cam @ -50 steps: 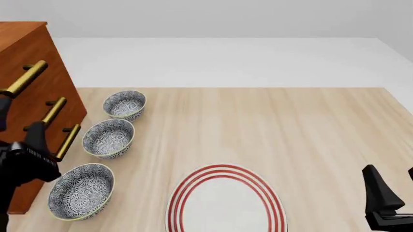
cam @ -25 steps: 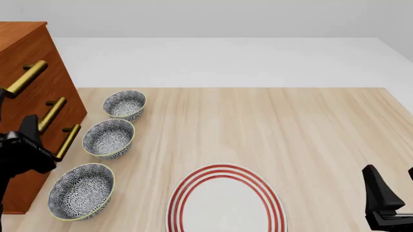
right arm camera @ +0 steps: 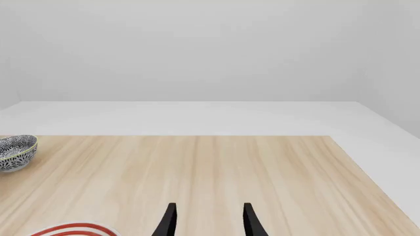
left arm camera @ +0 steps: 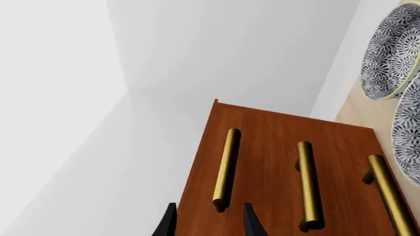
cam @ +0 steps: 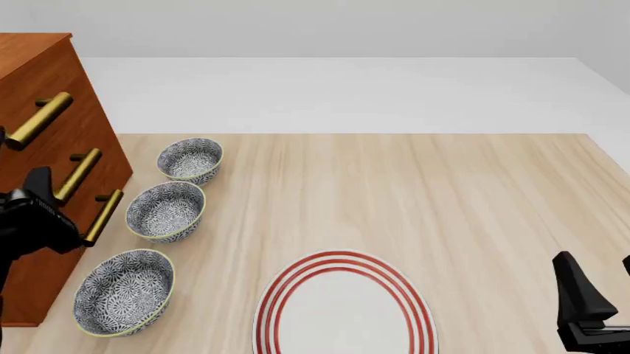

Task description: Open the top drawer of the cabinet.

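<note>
A pale wood-grain bench [cam: 414,192] stands on a white floor before plain grey walls; at its left edge stands one reddish-brown cabinet [cam: 40,66] with three brass bar handles; its top drawer [left arm camera: 226,147], uppermost, is closed. Three patterned bowls [cam: 165,211] line up beside it; one red-ringed plate [cam: 344,310] lies near. The left hand [left arm camera: 208,221] is spread just before the top handle; the right hand [right arm camera: 208,221] is spread, well apart.

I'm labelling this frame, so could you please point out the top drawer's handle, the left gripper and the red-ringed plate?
top drawer's handle [left arm camera: 225,167], left wrist view, mid-bar.
left gripper [left arm camera: 206,220], left wrist view, between its fingertips.
red-ringed plate [cam: 344,310], front view, white centre.
</note>
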Controlling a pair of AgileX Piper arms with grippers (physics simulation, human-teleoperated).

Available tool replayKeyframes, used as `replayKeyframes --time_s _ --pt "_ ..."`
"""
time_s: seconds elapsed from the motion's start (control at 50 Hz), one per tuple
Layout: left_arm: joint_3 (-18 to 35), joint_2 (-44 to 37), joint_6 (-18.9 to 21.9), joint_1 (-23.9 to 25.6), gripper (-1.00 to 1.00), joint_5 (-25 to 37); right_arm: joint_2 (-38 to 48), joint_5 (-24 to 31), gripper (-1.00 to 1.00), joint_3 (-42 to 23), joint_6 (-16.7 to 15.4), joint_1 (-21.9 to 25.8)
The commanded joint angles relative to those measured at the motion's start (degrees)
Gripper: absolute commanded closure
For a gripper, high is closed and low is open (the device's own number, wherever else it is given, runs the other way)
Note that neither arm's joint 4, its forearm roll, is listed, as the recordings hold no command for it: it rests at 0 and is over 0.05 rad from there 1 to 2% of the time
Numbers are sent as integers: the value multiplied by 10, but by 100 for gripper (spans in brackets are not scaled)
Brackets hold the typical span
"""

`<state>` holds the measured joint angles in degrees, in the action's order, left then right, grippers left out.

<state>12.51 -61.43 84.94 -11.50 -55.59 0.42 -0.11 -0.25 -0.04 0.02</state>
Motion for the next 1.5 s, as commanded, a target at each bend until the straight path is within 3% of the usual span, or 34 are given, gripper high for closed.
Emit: replayKeyframes --time_s 0.02,0.96,1.5 --pt "15 -7 3 -2 -100 6 0 0 -100 0 0 0" --pt "52 -64 21 -6 -100 -3 0 0 -100 0 0 0" --pt "64 -90 9 -9 -100 -4 0 0 -100 0 0 0"
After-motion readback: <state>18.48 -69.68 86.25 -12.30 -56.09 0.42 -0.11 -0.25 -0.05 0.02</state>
